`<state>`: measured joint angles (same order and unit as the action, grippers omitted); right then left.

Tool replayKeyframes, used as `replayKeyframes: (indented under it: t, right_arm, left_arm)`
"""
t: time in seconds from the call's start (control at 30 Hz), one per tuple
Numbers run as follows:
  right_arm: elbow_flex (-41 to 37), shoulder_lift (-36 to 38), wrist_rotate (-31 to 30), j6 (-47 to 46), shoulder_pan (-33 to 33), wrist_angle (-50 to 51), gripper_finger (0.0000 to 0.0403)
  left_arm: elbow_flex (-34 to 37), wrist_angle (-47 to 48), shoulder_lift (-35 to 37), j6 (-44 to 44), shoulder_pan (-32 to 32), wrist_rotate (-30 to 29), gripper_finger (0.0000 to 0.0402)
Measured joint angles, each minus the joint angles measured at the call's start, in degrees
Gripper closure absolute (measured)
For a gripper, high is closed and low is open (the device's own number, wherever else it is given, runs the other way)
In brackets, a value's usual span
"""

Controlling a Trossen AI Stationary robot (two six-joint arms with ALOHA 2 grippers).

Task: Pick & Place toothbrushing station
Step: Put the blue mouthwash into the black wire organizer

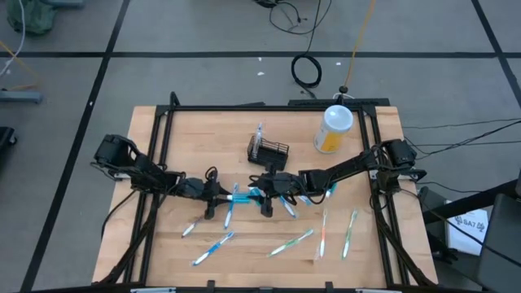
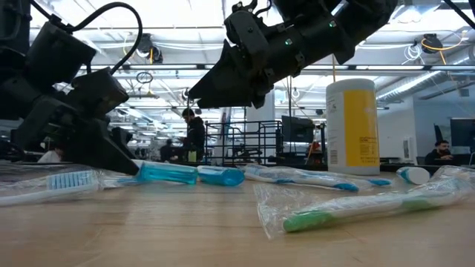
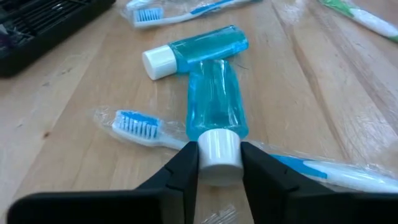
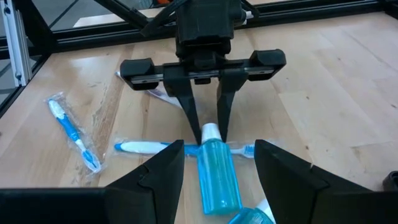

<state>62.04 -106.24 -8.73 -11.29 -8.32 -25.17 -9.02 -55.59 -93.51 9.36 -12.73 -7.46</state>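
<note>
The toothbrushing station, a black wire caddy (image 1: 269, 150), stands at the table's middle, toward the far side, and shows at a corner of the left wrist view (image 3: 43, 25). Two blue bottles with white caps lie near the table's centre. One blue bottle (image 3: 216, 102) points its cap at my left gripper (image 3: 219, 163), which is shut on that cap. The other blue bottle (image 3: 196, 50) lies crosswise at its far end. My right gripper (image 4: 219, 149) hangs open above both bottles, touching nothing, and faces the left gripper (image 4: 208, 127). My left gripper pinches the bottle's white cap (image 3: 208, 155) between its two fingers, one on each side. The fingers come in low from the table's left, slanting down, in line with the bottle. The bottle lies flat, resting across a wrapped blue toothbrush (image 3: 138, 127).
A yellow bottle with a white lid (image 1: 334, 130) stands at the far right. Several wrapped toothbrushes lie scattered toward the near edge (image 1: 293, 242), (image 1: 213, 248), (image 1: 350, 232), one with a green handle (image 2: 349, 211). Black frame rails (image 1: 163, 138) border the table.
</note>
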Motion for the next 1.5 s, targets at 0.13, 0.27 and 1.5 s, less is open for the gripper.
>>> replayKeyframes:
  t: [0.13, 0.27, 1.5]
  right_arm:
    - [0.0, 0.0, 0.0, 0.0, 0.0, 0.0, 0.0216]
    - [0.0, 0.0, 0.0, 0.0, 0.0, 0.0, 0.0216]
    - [-0.1, 3.7, -0.3, 13.0, -0.4, 4.5, 0.0216]
  left_arm:
    - [0.0, -0.1, 0.0, -0.1, 0.0, -0.1, 0.0296]
    - [0.0, -0.4, 0.0, -0.2, 0.0, -0.3, 0.0285]
    - [-10.0, 22.3, 12.3, -1.7, 0.0, 5.5, 0.03]
